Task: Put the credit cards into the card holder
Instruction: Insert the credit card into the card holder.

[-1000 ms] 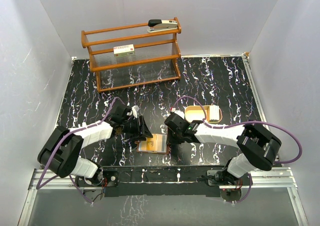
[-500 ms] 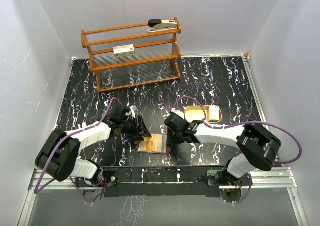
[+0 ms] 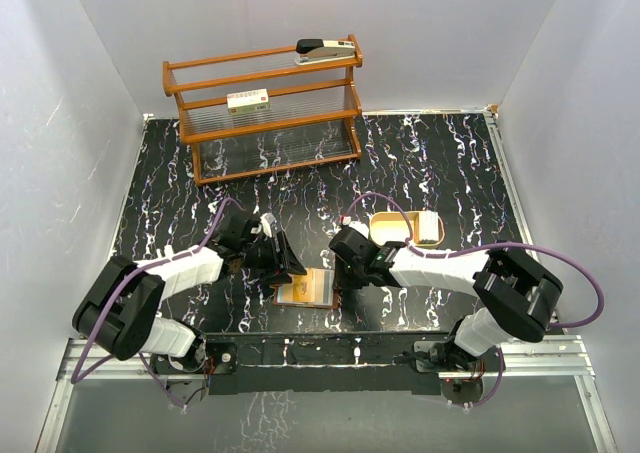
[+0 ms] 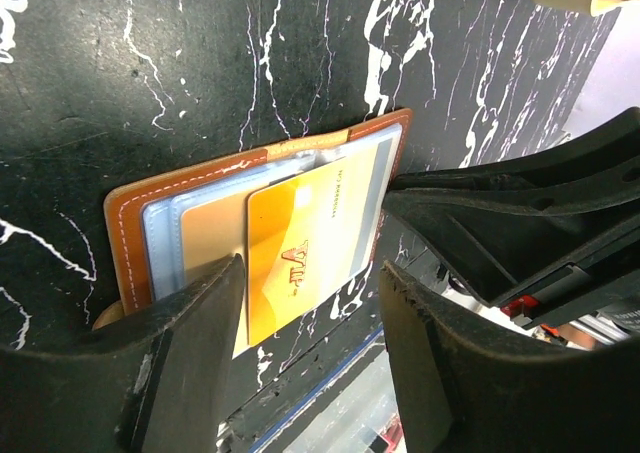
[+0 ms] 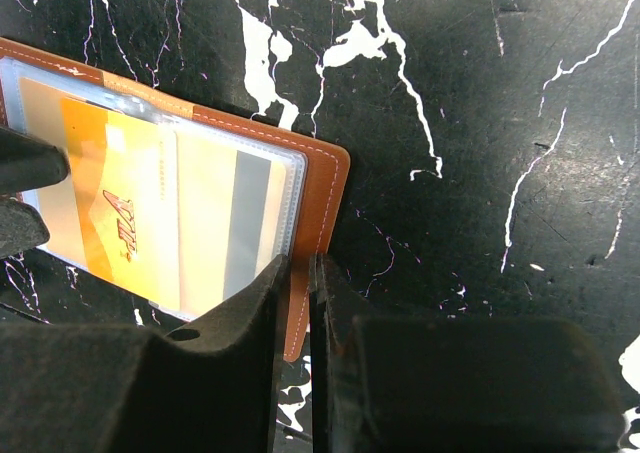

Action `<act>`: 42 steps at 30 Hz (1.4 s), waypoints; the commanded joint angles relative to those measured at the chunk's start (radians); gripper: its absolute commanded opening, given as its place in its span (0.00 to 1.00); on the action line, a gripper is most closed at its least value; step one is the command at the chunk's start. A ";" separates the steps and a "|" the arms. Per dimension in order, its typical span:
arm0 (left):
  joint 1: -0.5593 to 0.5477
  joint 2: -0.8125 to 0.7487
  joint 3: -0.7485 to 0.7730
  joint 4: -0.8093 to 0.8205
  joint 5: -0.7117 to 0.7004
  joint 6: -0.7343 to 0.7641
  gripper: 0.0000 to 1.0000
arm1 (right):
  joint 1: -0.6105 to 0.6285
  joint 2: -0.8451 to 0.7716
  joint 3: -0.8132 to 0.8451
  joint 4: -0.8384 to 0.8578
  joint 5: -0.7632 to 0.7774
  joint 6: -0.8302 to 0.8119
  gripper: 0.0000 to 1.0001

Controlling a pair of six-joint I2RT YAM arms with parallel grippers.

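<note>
Left wrist view: an orange credit card (image 4: 300,258) lies on the open card holder (image 4: 125,223), partly tucked into its clear sleeve. The card holder lies spread flat at the middle of the table's (image 3: 420,163) near edge. The left gripper (image 4: 310,308) hangs over the card with its fingers apart, gripping nothing. The right gripper (image 5: 310,283) has its fingers pinched on the card holder's brown edge. A tan tray (image 3: 390,228) sits near, toward the far edge.

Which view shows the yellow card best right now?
Left wrist: the yellow card sits centred and close, logo visible, over the card holder. Right wrist shows it off at the frame's left edge; top external, only a small yellowish patch.
</note>
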 commanded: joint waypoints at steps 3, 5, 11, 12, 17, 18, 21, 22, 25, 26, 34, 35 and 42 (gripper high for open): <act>-0.002 0.035 -0.040 0.022 0.024 -0.024 0.56 | 0.007 0.006 -0.006 0.083 -0.008 0.008 0.12; -0.003 0.043 -0.044 0.042 0.038 -0.045 0.56 | 0.008 0.009 -0.009 0.097 -0.019 0.008 0.12; -0.010 0.051 -0.049 0.103 0.064 -0.087 0.56 | 0.009 -0.001 -0.020 0.136 -0.033 0.006 0.14; -0.010 0.053 -0.050 0.115 0.070 -0.092 0.57 | 0.008 -0.004 -0.020 0.139 -0.034 0.005 0.14; -0.014 0.077 -0.053 0.173 0.099 -0.121 0.57 | 0.008 -0.005 -0.019 0.149 -0.034 -0.002 0.15; -0.016 0.083 -0.056 0.186 0.104 -0.126 0.57 | 0.008 -0.003 -0.019 0.151 -0.034 -0.002 0.15; -0.021 0.103 -0.063 0.216 0.111 -0.142 0.57 | 0.007 0.006 -0.015 0.155 -0.038 -0.003 0.15; -0.023 0.106 -0.064 0.223 0.112 -0.146 0.57 | 0.008 0.009 -0.013 0.156 -0.039 -0.005 0.15; -0.030 0.110 -0.062 0.235 0.112 -0.156 0.57 | 0.009 0.017 -0.004 0.160 -0.042 -0.008 0.15; -0.034 0.111 -0.059 0.236 0.111 -0.158 0.57 | 0.008 0.020 -0.001 0.161 -0.044 -0.007 0.15; -0.052 0.101 -0.054 0.256 0.100 -0.176 0.57 | 0.008 0.031 0.012 0.167 -0.037 -0.008 0.15; -0.053 0.100 -0.055 0.262 0.100 -0.181 0.57 | 0.008 0.031 0.014 0.166 -0.033 -0.008 0.16; -0.054 0.057 -0.031 0.206 0.073 -0.156 0.57 | 0.008 0.006 0.048 0.100 0.026 -0.050 0.21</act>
